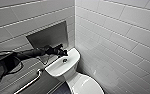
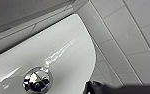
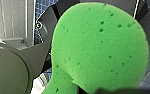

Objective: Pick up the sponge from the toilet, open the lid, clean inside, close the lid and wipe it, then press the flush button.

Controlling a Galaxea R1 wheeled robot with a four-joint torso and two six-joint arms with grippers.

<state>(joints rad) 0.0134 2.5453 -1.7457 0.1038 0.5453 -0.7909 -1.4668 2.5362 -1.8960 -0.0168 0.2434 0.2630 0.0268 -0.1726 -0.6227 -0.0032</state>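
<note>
Over the tank (image 1: 56,69), left gripper (image 1: 62,52) hovers near the button (image 1: 64,60), can't tell if open; right gripper (image 3: 108,90) pinches the sponge (image 3: 101,47).

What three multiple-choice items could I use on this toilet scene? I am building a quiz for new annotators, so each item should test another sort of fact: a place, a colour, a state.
1. Where is the left end effector?
A. Above the tank top, near the flush button
B. Down on the floor
C. Against the right-hand wall

2. What colour is the sponge?
A. Yellow
B. Bright green
C. Blue

3. How is the lid?
A. Raised against the tank
B. Taken off
C. Down, closed

Answers: 1 A, the head view shows the dark arm reaching over the white tank beside the button. 2 B, the right wrist view shows a green pad. 3 C, the white oval lies flat in front of the tank.
</note>
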